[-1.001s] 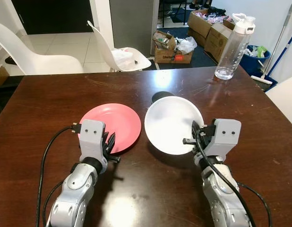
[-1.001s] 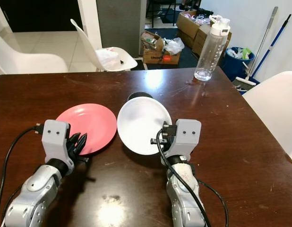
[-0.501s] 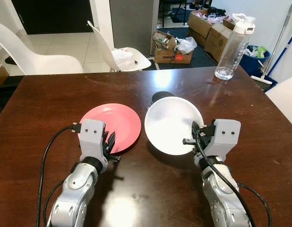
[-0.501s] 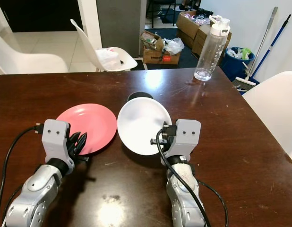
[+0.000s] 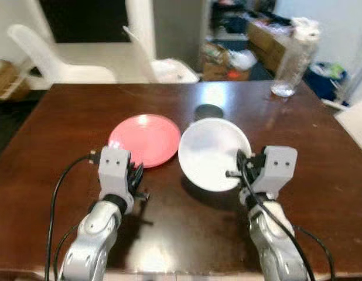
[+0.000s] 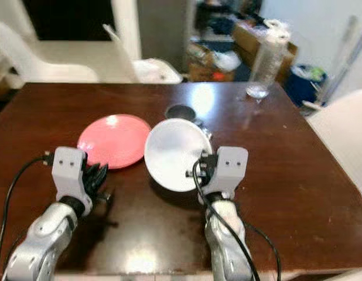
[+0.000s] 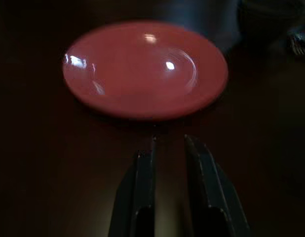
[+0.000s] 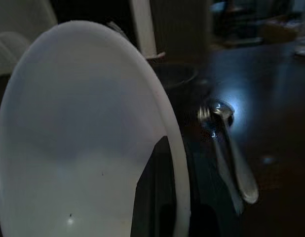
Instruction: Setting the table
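Dark brown table [image 5: 321, 158] across most of the head views, white chairs [image 5: 58, 58] and cardboard clutter [image 5: 228, 55] beyond its far edge along the top of the frame. Clear water bottle [image 5: 292, 55] upright near the table's far edge, upper right.

White plate [image 5: 210, 152] at centre frame, lifted and tilted off the wood, its shadow on the table beneath it. Right gripper [image 5: 242, 171] just below and right of centre, clamped on the plate's near rim: in the right wrist view one black finger [image 8: 157, 197] pressed against the inner face, the rim [image 8: 179, 163] passing between the two fingers. Not yet set down, by the look of it.

Pink plate [image 5: 144, 139] left of centre, flat on the table, apparently already placed. Left gripper [image 5: 136, 178] lower left, just short of that plate's near rim, holding nothing; in the left wrist view the two fingers [image 7: 142, 177] nearly parallel with only a narrow gap, apart from the plate [image 7: 142, 66].

Small dark bowl or cup [image 5: 208, 110] just above the white plate, partly hidden; exact kind hard to tell. Spoon and fork [image 8: 231, 153] side by side on the wood past the white plate's edge.

Roughly midway, judging from this: one plate down, cutlery on the table, second plate to be lowered and released, cutlery perhaps to be arranged beside the plates.
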{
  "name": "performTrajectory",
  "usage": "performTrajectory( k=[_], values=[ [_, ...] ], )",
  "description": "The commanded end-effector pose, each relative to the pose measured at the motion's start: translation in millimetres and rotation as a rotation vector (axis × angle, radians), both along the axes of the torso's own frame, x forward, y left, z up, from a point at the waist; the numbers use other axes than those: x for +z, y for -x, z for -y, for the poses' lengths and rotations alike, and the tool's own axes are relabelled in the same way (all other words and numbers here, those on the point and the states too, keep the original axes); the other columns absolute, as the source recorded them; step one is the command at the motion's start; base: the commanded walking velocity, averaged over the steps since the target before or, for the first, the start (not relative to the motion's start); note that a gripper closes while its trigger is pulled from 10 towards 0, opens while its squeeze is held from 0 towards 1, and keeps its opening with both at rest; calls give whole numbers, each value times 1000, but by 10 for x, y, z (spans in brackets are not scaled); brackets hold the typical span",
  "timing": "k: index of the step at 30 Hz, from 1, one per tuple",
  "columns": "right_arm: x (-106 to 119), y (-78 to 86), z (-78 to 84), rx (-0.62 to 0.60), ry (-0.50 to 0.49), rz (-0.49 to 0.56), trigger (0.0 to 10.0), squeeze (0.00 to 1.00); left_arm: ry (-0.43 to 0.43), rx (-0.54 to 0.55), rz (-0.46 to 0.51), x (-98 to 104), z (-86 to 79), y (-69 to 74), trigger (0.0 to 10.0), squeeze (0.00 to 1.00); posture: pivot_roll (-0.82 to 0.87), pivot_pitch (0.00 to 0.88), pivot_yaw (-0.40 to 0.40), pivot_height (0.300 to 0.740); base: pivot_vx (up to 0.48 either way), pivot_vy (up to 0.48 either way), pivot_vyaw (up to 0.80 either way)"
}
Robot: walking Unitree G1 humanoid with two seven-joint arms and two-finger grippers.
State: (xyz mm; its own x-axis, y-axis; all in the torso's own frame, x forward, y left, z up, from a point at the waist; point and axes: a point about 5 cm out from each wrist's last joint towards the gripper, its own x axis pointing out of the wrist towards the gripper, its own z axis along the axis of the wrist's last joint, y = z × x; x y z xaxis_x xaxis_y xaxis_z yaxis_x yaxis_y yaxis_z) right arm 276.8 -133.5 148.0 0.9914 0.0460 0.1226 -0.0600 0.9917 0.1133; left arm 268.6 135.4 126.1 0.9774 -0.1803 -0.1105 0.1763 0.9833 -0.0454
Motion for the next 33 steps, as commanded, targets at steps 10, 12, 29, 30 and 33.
performTrajectory(
  k=[10,12,29,30,33],
  values=[
    [-31,28,29,-15,-6,-8,10000,0,-4,-8,0,2,24,-7,10000,0,-109,14,52,740,-343,0,0],
    [-32,29,29,-15,-6,-8,10000,0,-4,-8,0,1,25,-5,10000,0,-110,15,52,740,-255,0,0],
    [-54,28,45,-22,-26,-29,10000,0,-3,-15,-8,-16,49,-3,10000,0,-111,20,50,740,0,0,-188],
    [-54,28,45,-22,-26,-29,10000,0,-3,-15,-8,-16,49,-3,10000,0,-111,20,50,740,0,0,-800],
    [-54,25,45,-20,-26,-29,10000,0,-4,-16,-10,-21,51,-3,10000,0,-111,19,50,740,0,0,-800]
  ],
)
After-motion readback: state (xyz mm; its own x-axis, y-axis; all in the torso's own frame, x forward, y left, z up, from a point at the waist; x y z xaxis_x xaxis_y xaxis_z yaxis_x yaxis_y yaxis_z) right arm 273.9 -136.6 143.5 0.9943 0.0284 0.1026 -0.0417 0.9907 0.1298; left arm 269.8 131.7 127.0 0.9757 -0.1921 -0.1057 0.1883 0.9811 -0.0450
